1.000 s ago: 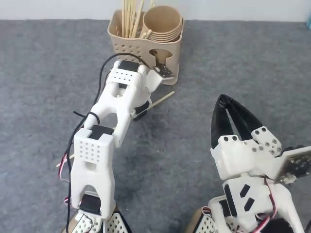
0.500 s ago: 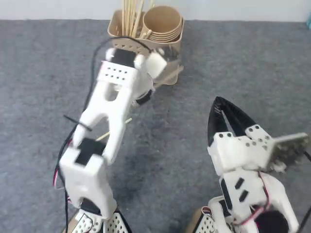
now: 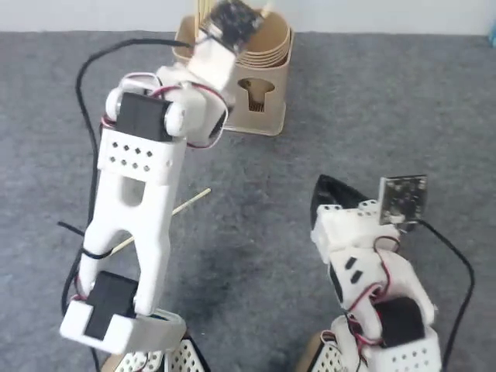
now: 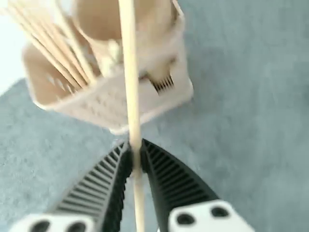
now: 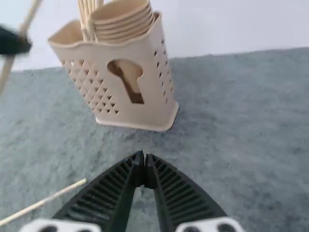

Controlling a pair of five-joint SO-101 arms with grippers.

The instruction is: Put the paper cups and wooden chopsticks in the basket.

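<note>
My left gripper [image 4: 135, 145] is shut on a wooden chopstick [image 4: 129, 72] and holds it upright just above the beige basket [image 4: 96, 104]. The basket [image 3: 260, 97] stands at the table's far edge, holding a stack of paper cups [image 3: 267, 43] and several chopsticks [image 4: 43, 43]. Another chopstick [image 3: 192, 200] lies on the grey mat, partly hidden under the left arm [image 3: 139, 178]. My right gripper [image 3: 325, 190] is shut on nothing, well above the mat, in front and to the right of the basket [image 5: 120, 82]. The lying chopstick [image 5: 43, 203] is well to the left of it.
Grey mat [image 3: 387, 101] covers the whole table, with open room to the right of the basket. A black cable [image 3: 89, 77] loops off the raised left arm. A white wall [image 5: 231, 24] is behind the basket.
The left arm has lifted off the mat and swung up to the basket's top, carrying a chopstick. The right arm has moved down toward the mat, its gripper still shut.
</note>
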